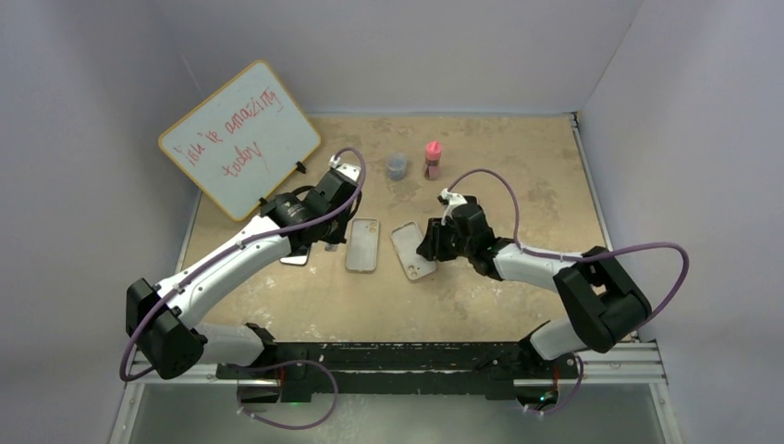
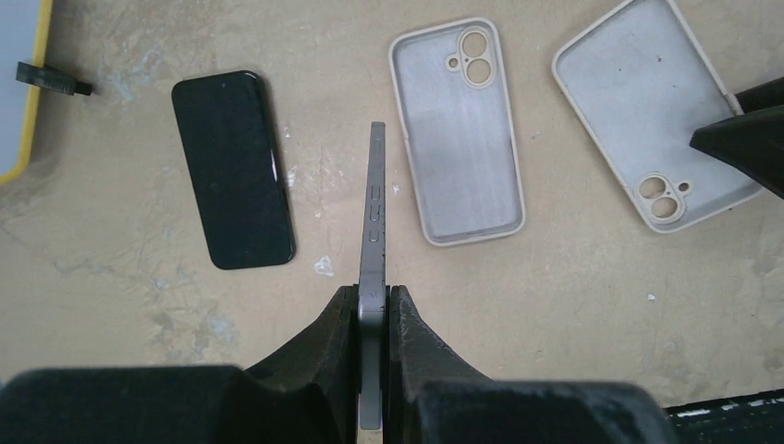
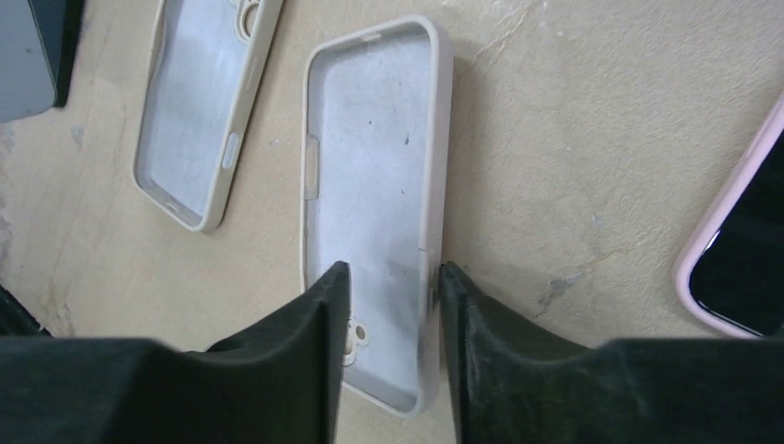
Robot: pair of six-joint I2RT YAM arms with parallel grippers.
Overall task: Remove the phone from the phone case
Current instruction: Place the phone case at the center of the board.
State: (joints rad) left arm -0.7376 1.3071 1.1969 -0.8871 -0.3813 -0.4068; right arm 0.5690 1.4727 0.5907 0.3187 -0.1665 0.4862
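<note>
Whiteboard [image 1: 240, 139] far left, not in play. Black phone [image 2: 234, 169] lies flat on the table [image 1: 518, 185], left of the action.

The left gripper [image 2: 373, 301] is clamped on the phone [image 2: 373, 213], which is out of the case and held edge-on above the table between the black phone and the spare case [image 2: 458, 139]. The grip is on one end only and the rest hangs free.

The phone case [image 3: 370, 185] lies empty and open side up. The right gripper [image 3: 393, 270] straddles its right wall, fingers apart, not visibly pinching.

A pink-cased phone [image 3: 735, 268] sits just right of that.

Extraction looks done.

Risks:
- The pads hold the phone's smooth flat faces, so it could pivot or slip on any jolt and drop onto the black phone or the spare case.
- Released edge-on, it topples.
- The soft case wall may snag the right fingers on retreat and drag the case.
- The arms are close.
</note>
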